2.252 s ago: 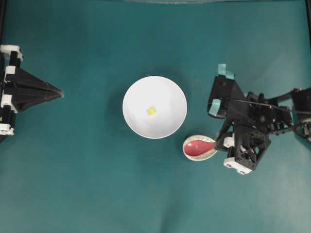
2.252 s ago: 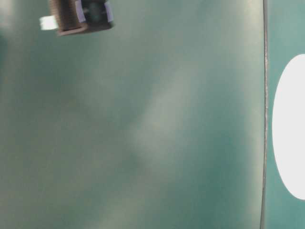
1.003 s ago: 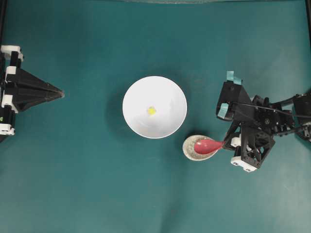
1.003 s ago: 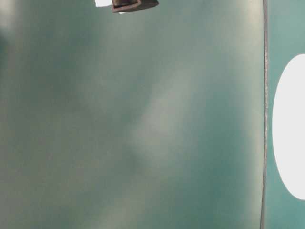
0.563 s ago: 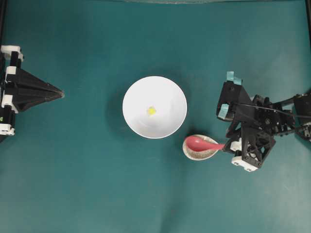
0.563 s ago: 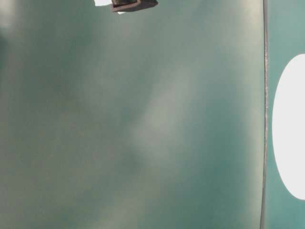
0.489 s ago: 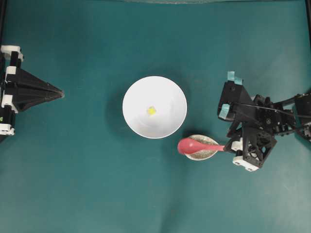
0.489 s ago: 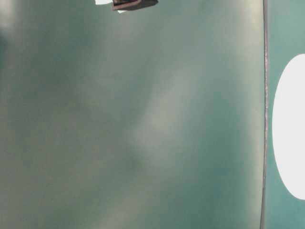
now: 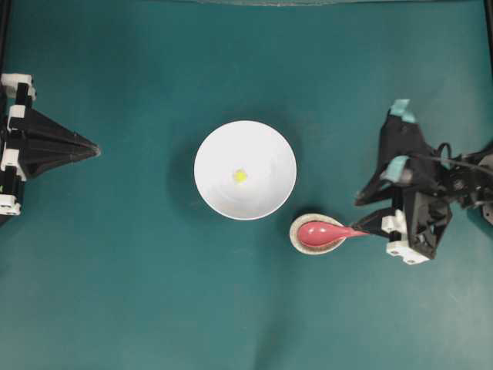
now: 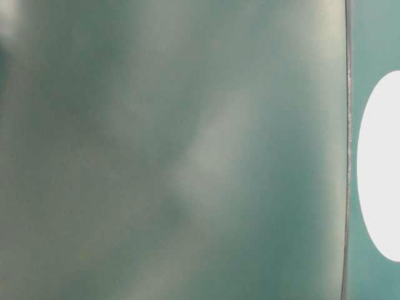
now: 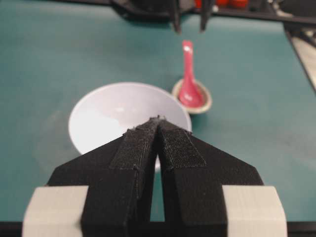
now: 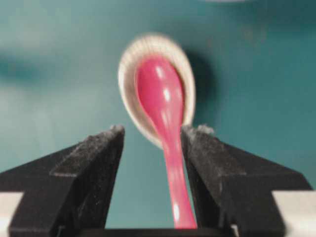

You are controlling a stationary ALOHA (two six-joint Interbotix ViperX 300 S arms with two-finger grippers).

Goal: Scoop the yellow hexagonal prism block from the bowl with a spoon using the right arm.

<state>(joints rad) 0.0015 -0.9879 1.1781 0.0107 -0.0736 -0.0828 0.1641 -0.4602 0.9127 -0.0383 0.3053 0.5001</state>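
The white bowl (image 9: 245, 196) stands mid-table with the tiny yellow hexagonal prism block (image 9: 239, 176) inside it. Just right of the bowl, the pink-red spoon (image 9: 320, 233) rests its scoop in a small speckled spoon rest (image 9: 296, 233), handle pointing right. My right gripper (image 9: 368, 216) is open astride the handle's end. In the right wrist view the spoon (image 12: 165, 113) runs between the jaws of the right gripper (image 12: 153, 131), close to the right finger (image 12: 212, 163), with a wide gap on its left. My left gripper (image 9: 96, 146) is shut at the far left, holding nothing, and from the left wrist it (image 11: 158, 118) hides the block.
The teal mat covers the whole table. In the left wrist view the bowl (image 11: 98, 118), the spoon (image 11: 187, 86) and the spoon rest (image 11: 207, 101) lie ahead, with the right gripper (image 11: 189, 22) behind them. The table-level view is a blur with a white oval (image 10: 381, 169) at its right edge.
The right gripper opened and drew back to the right. The spoon, pushed left half a second ago, has settled back with its scoop in the rest. The left arm stayed still.
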